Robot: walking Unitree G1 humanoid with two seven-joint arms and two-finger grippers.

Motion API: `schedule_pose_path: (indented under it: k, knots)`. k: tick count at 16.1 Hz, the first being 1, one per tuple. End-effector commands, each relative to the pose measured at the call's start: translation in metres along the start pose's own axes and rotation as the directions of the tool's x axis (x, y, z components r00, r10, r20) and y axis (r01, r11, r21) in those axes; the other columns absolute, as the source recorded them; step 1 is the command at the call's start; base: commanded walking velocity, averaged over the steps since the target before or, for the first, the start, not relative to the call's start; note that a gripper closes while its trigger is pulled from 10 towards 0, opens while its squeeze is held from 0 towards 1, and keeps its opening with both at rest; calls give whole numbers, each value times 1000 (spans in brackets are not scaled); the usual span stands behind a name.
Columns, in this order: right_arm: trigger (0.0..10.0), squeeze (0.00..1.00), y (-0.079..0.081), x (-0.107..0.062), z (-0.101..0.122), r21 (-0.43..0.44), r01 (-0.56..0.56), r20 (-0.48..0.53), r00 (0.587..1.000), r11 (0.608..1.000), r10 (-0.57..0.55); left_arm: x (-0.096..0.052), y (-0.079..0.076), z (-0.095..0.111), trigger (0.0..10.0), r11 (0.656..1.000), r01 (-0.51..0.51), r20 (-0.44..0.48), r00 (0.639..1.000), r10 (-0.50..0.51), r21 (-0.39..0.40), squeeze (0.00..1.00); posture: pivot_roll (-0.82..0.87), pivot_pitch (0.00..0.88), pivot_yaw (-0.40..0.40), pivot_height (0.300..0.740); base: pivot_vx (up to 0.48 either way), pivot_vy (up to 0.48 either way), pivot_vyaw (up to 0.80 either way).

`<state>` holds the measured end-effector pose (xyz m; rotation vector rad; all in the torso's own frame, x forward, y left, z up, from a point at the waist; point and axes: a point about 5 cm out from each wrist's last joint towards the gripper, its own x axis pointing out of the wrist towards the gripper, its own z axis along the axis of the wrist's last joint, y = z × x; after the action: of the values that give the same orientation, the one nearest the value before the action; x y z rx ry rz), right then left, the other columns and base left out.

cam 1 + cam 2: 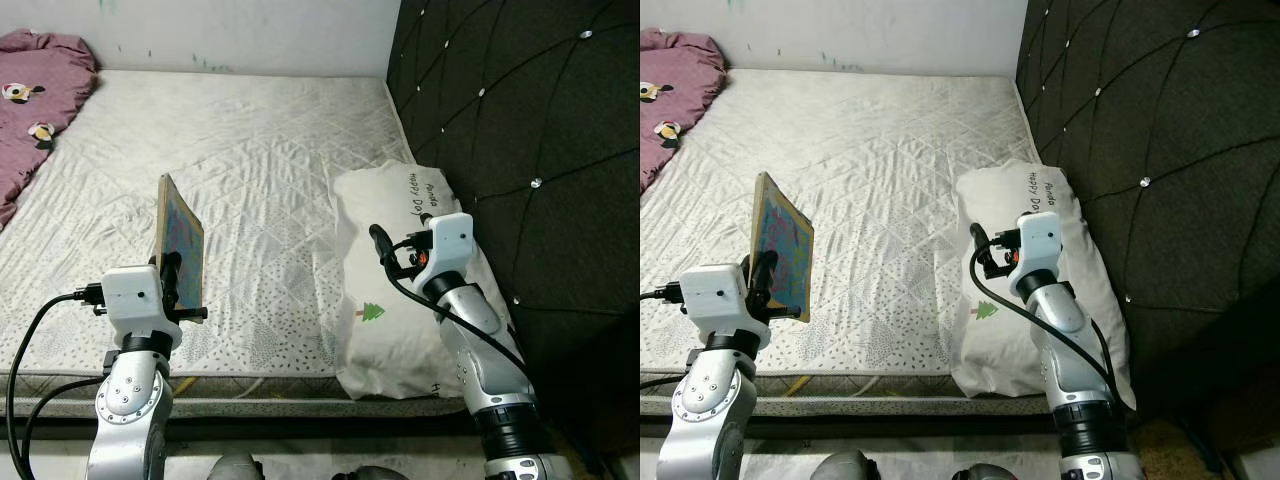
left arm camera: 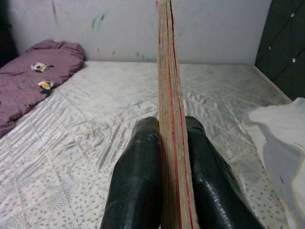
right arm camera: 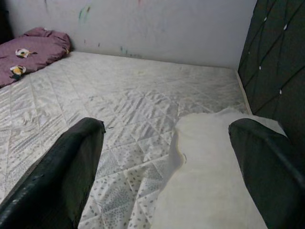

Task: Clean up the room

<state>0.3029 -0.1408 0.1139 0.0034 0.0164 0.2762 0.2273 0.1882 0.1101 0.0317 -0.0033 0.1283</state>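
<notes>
Down at the bottom of my head views I see my two silver arms, held up over the near edge of the big white quilted mattress (image 1: 270,150). That bed is the biggest thing before me. On its right side, against the dark padded headboard (image 1: 520,130), lies the white pillow with a small green tree printed on it (image 1: 385,270). Far off at the left corner sits the bunched purple blanket with little panda pictures (image 1: 35,90).

My left gripper (image 1: 172,283) pinches the thin flat book with a colourful cover (image 1: 181,243) and holds it up on its edge above the bed. My right gripper (image 1: 385,250) hovers over the pillow, fingers spread wide, holding nothing.

I think the tidying is partway: the book is picked up but not put away, and the blanket looks unfolded.

My left wrist view shows both black fingers (image 2: 138,186) pressed flat on the book's sides. My head views show its painted cover.
</notes>
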Motion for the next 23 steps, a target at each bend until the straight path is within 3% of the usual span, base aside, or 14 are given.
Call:
schedule_pose_path:
  k: [1, 3, 15, 23]
  knots:
    - [10000, 0, -2, 1, 0, 6, 2, -8, 1000, 1000, -1, 2, -1, 12, 10000, 1000, 1, 50, 999, 0, -7, 0, 2, 16, -31, 678, 0, 0, 0]
    - [10000, 0, -2, 1, 0, 6, 1, -7, 1000, 1000, -1, 2, -1, 12, 10000, 1000, -2, 47, 999, 3, -16, 0, 0, 18, -30, 658, 0, 0, 0]
    - [10000, 0, -2, 4, 2, -1, -4, -4, 1000, 1000, 4, 9, 3, 19, 10000, 999, -11, 78, 997, 14, -35, 0, -4, 16, -34, 658, 0, 0, 0]
    - [10000, 0, -2, 4, 2, -3, -8, -3, 1000, 1000, 8, 9, 3, 20, 10000, 999, 1, 81, 997, 2, -46, 0, -6, 20, -36, 658, 273, 0, 0]
